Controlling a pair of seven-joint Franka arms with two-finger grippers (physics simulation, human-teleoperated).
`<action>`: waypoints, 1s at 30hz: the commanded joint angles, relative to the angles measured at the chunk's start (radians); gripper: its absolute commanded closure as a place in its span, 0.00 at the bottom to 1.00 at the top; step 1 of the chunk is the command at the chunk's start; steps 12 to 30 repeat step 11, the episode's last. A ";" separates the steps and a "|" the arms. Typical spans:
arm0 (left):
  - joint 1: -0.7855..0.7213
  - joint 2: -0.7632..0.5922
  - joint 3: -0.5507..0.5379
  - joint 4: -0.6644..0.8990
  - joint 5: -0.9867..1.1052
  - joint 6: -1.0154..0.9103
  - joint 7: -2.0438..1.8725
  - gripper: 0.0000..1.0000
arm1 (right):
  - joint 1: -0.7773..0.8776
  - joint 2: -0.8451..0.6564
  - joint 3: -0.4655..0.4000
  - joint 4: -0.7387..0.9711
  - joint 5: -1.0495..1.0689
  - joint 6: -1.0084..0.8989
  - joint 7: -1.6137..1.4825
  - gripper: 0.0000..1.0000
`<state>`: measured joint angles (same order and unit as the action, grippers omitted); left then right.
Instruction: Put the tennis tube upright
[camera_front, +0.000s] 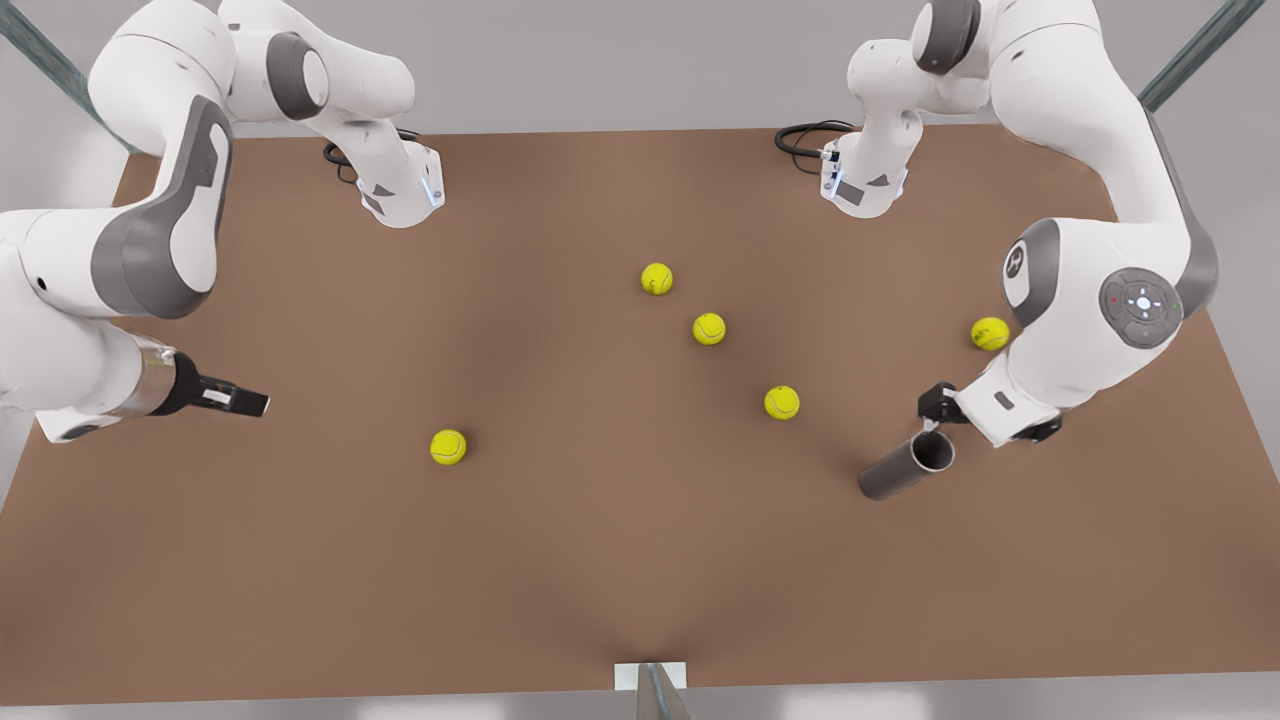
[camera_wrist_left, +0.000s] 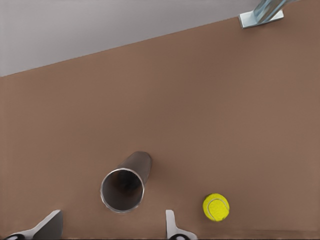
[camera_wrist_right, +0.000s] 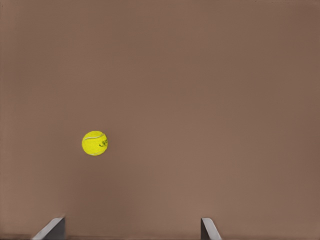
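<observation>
With fingers spread apart, the left pincer (camera_front: 935, 412) is hovering by the silvery rim of the dark grey, smooth tennis tube (camera_front: 905, 468) lying on the brown worktop (camera_front: 600, 560), and a glancing touch could be sending it rolling, while the right pincer (camera_front: 245, 400), also apart, is waiting far right.

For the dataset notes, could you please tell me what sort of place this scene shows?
Most likely a simulated robot test bench: a bare brown table, two white arms, the left gripper open by the tennis tube, the right gripper open, and scattered tennis balls.
</observation>
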<state>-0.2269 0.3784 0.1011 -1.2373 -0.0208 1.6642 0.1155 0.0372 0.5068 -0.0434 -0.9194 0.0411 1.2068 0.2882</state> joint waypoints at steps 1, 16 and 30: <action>0.000 -0.053 -0.001 -0.001 0.071 -0.170 -0.134 0.00 | 0.003 -0.002 0.010 0.002 0.008 -0.012 0.000 0.00; 0.014 -0.156 -0.001 -0.094 0.071 -0.190 -0.131 0.00 | 0.009 -0.002 0.027 0.008 0.026 -0.026 -0.040 0.00; 0.014 -0.156 -0.001 -0.094 0.071 -0.190 -0.131 0.00 | 0.009 -0.002 0.027 0.008 0.026 -0.026 -0.040 0.00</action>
